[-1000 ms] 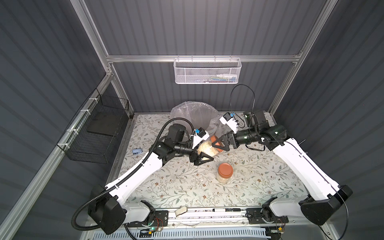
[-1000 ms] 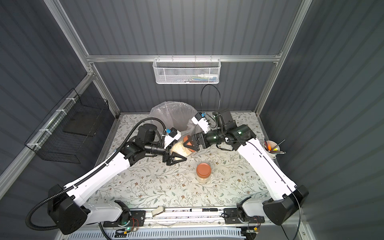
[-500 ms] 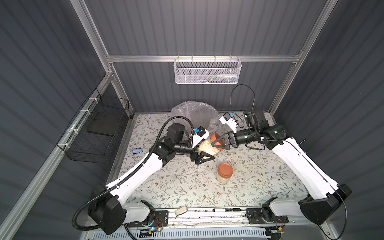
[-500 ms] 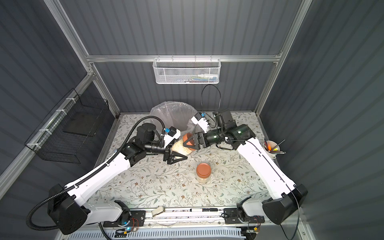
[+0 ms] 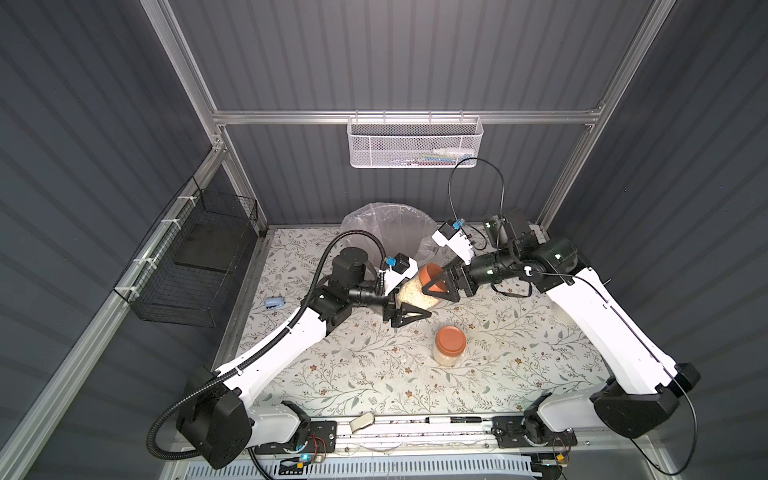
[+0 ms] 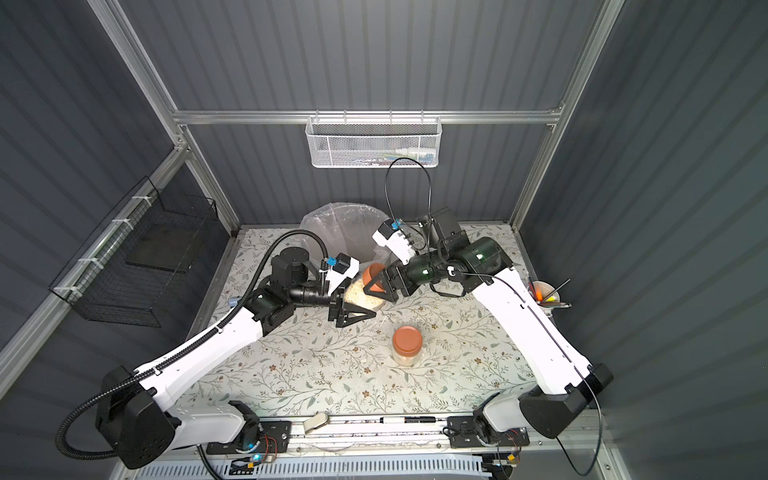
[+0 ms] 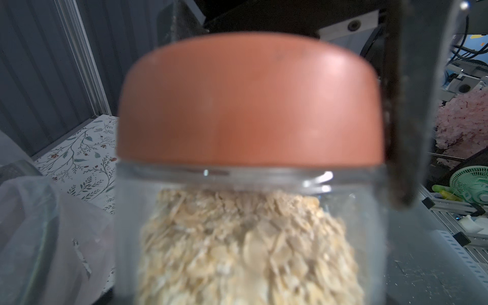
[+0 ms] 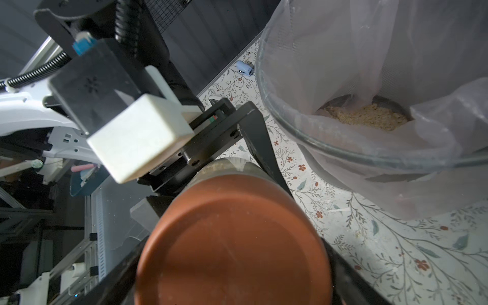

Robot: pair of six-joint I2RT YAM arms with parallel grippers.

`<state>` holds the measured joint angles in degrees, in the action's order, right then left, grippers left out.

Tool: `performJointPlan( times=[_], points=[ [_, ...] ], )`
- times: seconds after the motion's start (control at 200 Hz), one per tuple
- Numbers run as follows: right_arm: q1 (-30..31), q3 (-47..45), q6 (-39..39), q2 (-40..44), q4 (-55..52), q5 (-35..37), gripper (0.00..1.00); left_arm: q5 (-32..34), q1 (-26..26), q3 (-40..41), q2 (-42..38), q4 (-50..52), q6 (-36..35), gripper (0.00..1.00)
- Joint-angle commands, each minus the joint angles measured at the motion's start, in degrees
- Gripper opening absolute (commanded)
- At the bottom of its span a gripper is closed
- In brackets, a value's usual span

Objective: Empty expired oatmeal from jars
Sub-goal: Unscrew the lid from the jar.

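Observation:
A clear glass jar (image 5: pixel 415 293) of pale oatmeal (image 7: pixel 248 250) is held tilted above the table, with my left gripper (image 5: pixel 409 301) shut on its body. Its terracotta lid (image 5: pixel 430 276) points toward my right gripper (image 5: pixel 436 282), whose black fingers (image 7: pixel 406 105) press on the lid's sides. The lid (image 8: pixel 232 250) fills the space between the right gripper's jaws in the right wrist view. A second jar (image 5: pixel 450 345) stands upright on the table in front, lid on, and shows in both top views (image 6: pixel 407 345).
A plastic-lined bin (image 5: pixel 386 224) stands just behind the held jar, with oatmeal (image 8: pixel 367 117) at its bottom. A black wire basket (image 5: pixel 195 266) hangs on the left wall. A small blue object (image 5: pixel 274 302) lies at the left edge and a cup of pens (image 6: pixel 544 293) at the right edge.
The right gripper's jaws have stayed on the lid of the held jar. The left arm and the jar have stayed almost still.

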<state>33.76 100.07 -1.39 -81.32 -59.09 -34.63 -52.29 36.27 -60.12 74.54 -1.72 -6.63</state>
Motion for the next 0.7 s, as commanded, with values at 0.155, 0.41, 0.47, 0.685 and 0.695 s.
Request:
performJointPlan(
  times=[0.155,0.41,0.47,0.685,0.695],
  points=[
    [-0.1,3.7,-17.6,-3.5,-7.3,7.7,0.64,-6.8,-0.9,-1.1,-1.7,-8.3,7.4,0.00],
    [-3.2,0.5,-10.0,-1.2,0.8,2.9,0.98,-6.9,-0.9,-1.1,-0.9,-8.0,7.6,0.00],
    [-3.2,0.1,-6.5,-0.3,2.4,1.9,0.99,-6.9,-0.9,-1.5,-0.6,-6.6,7.0,0.00],
    [-3.3,-0.6,3.3,0.8,3.3,0.1,0.99,-7.1,-0.9,-2.1,-0.2,-6.1,6.5,0.00],
    [-3.3,-0.7,3.8,0.8,3.3,0.2,0.99,-7.2,-0.9,-2.1,-0.1,-6.0,6.5,0.00]
  ],
)
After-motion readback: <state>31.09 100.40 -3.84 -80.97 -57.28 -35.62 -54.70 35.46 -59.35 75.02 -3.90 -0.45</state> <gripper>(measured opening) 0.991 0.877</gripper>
